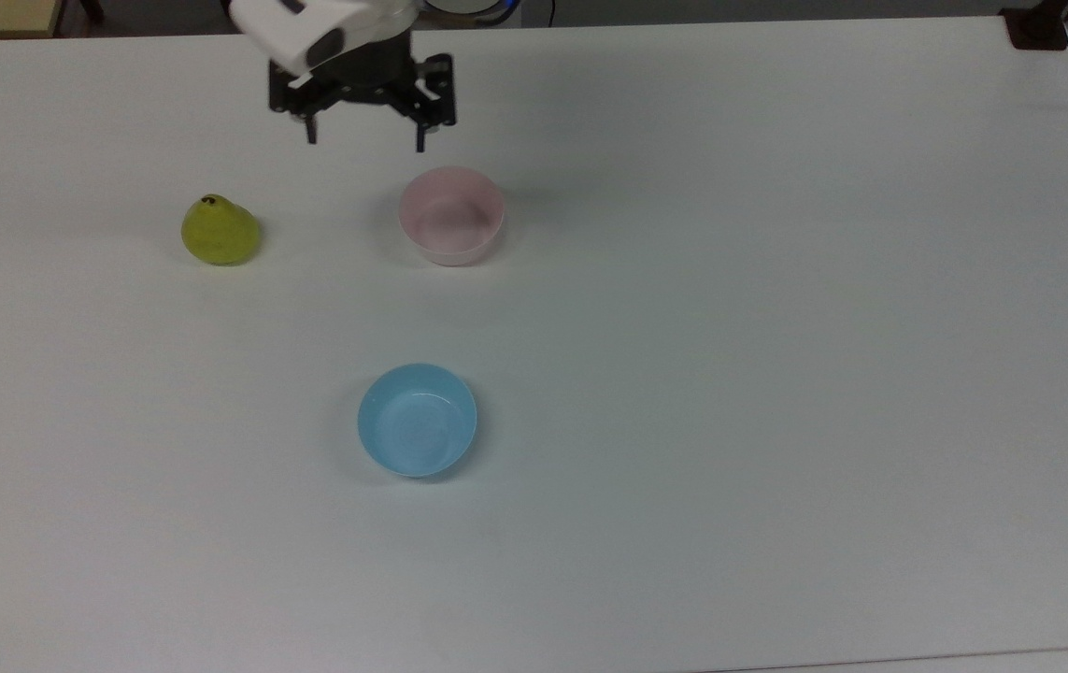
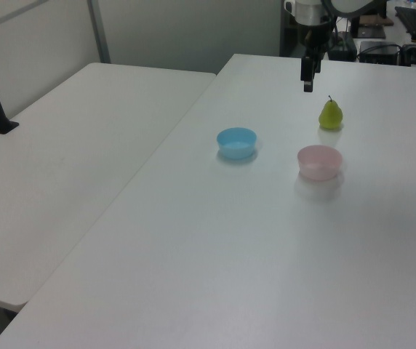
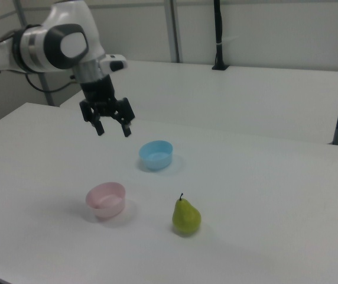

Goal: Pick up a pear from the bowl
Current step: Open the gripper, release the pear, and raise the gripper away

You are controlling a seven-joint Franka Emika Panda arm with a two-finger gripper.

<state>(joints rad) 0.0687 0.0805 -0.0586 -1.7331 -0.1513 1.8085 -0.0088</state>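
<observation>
The yellow-green pear (image 1: 220, 231) (image 2: 330, 115) (image 3: 186, 216) stands upright on the white table, outside any bowl. The pale pink bowl (image 1: 451, 216) (image 2: 319, 161) (image 3: 106, 199) sits empty to the pear's right in the top view. My gripper (image 1: 365, 142) (image 2: 308, 85) (image 3: 113, 130) hangs open in the air with nothing between its fingers. In the top view it is just above the pink bowl's upper left rim and well to the right of the pear.
A light blue bowl (image 1: 417, 420) (image 2: 236, 142) (image 3: 156, 155) sits empty on the table (image 1: 776, 374), below the pink one in the top view. A second white table (image 2: 70, 145) adjoins on the left view's left. A black post (image 3: 218, 35) stands on it.
</observation>
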